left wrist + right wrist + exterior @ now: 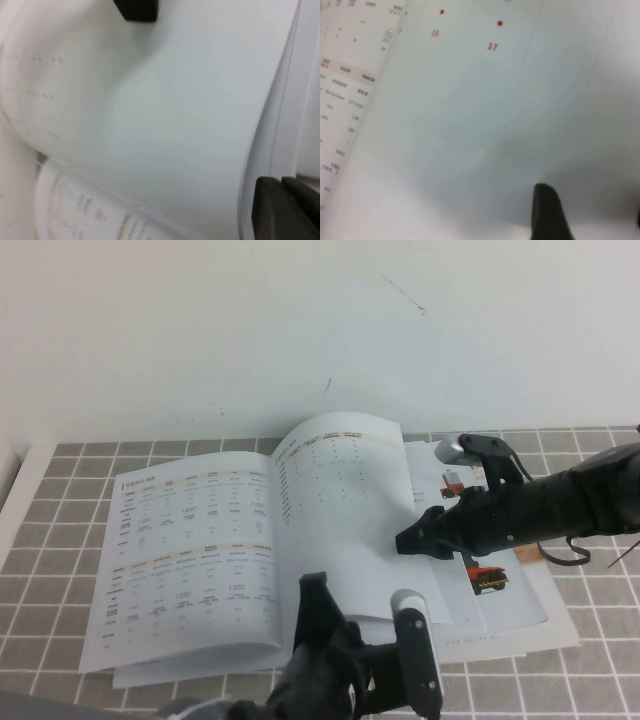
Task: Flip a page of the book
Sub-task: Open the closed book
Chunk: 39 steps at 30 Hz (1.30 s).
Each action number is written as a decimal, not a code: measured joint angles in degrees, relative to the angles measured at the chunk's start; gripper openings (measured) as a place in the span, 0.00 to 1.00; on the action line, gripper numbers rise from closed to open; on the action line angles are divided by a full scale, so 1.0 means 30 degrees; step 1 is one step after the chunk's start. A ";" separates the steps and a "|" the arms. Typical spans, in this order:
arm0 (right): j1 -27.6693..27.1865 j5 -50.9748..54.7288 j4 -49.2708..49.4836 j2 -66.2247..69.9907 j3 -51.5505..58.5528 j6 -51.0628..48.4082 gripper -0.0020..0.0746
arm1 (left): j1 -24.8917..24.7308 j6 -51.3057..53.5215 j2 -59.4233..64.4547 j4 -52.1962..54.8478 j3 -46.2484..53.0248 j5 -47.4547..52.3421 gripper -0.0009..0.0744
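Resting on grey tiled table [60, 540], white wall [200, 330], open book [190, 550]

The high camera sits up on the robot's own side and looks down at the tiled bench [60, 540] and the white wall behind it. It is far enough back to see the whole open book [250, 550] and both arms. The left wrist camera is very close to a curved page [190, 125], just past its dark fingers [280, 210]. The right wrist camera is close too, looking past one finger [547, 212]. All three views share the book's pages.
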 joint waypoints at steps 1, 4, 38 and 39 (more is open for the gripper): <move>0.0000 0.0000 0.0000 0.0000 0.0000 0.0000 0.52 | -0.0439 0.0432 -0.0025 0.0000 -0.0091 0.0513 0.01; 0.0000 0.0030 0.0046 0.0000 0.0000 0.0000 0.52 | -0.1710 0.1621 -0.0131 -0.0039 -0.0408 0.2785 0.01; 0.0000 0.0293 0.0274 0.0072 0.0000 -0.0205 0.52 | -0.3029 0.0634 -0.0174 -0.1624 -0.0751 0.6071 0.03; 0.0000 0.0293 0.0274 0.0072 0.0000 -0.0205 0.52 | -0.3029 0.0582 -0.0174 -0.1816 -0.0751 0.5876 0.04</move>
